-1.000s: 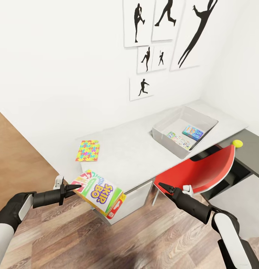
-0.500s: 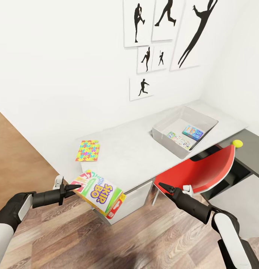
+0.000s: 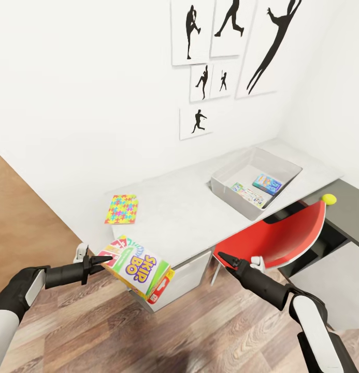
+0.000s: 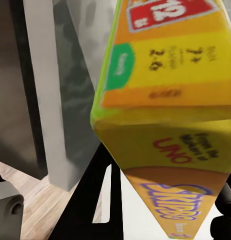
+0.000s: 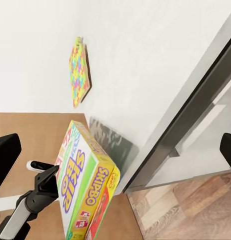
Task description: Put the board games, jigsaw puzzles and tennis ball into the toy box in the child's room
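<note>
Head view: left gripper (image 3: 103, 259) clamped the Skip-Bo box (image 3: 139, 267) by one corner, lower left; toy box (image 3: 256, 181) sat upper right. Right gripper (image 3: 223, 257) empty, its state unclear. Left wrist view: the corner hold looked slip-prone.

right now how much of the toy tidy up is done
Done: two flat toy boxes lie in the toy box. In hand: the left gripper holds the Skip-Bo game short of the table. Left: the jigsaw puzzle on the table and the yellow ball behind the red chair.
</note>
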Available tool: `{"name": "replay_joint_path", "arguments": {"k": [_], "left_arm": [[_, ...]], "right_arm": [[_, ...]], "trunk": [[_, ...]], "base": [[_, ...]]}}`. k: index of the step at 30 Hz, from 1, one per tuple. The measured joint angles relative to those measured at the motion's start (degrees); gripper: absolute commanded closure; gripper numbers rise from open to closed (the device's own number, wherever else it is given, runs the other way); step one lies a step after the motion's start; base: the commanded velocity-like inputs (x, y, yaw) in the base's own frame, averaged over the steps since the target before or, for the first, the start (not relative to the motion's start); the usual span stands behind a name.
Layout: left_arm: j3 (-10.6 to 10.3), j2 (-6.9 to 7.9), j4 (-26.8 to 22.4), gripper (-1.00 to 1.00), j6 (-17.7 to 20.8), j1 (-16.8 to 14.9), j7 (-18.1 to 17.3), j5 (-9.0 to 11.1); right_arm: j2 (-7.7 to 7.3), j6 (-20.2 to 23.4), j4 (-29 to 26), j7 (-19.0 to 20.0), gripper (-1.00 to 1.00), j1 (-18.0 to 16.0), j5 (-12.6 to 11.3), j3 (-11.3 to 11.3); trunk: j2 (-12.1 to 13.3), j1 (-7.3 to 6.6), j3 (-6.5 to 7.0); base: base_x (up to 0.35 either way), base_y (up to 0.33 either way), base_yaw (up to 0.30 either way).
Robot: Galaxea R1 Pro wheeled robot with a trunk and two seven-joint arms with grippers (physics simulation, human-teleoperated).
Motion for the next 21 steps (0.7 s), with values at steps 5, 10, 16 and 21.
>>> {"name": "replay_joint_path", "arguments": {"k": [5,10,16,21], "left_arm": [[0.0,0.03,0.0,1.00,0.0,0.0,0.0,0.0],[0.0,0.02,0.0,1.00,0.0,0.0,0.0,0.0],[0.0,0.00,0.0,1.00,0.0,0.0,0.0,-0.1],[0.0,0.01,0.0,1.00,-0.1,0.0,0.0,-0.1]], "right_arm": [[0.21,-1.9,0.0,0.0,-1.00,0.0,0.1,1.1],[0.18,-4.1,0.0,0.1,-1.00,0.0,0.2,3.4],[0.11,-6.0,0.1,0.2,-1.00,0.0,0.3,5.4],[0.10,-6.2,0.2,0.2,-1.00,0.0,0.3,5.6]], "trunk": [[0.0,0.00,0.38],[0.0,0.00,0.82],[0.0,0.00,1.37],[0.0,0.00,1.83]], "base": [[0.000,0.000,-0.023],[0.000,0.000,-0.003],[0.000,0.000,0.000],[0.000,0.000,0.000]]}}
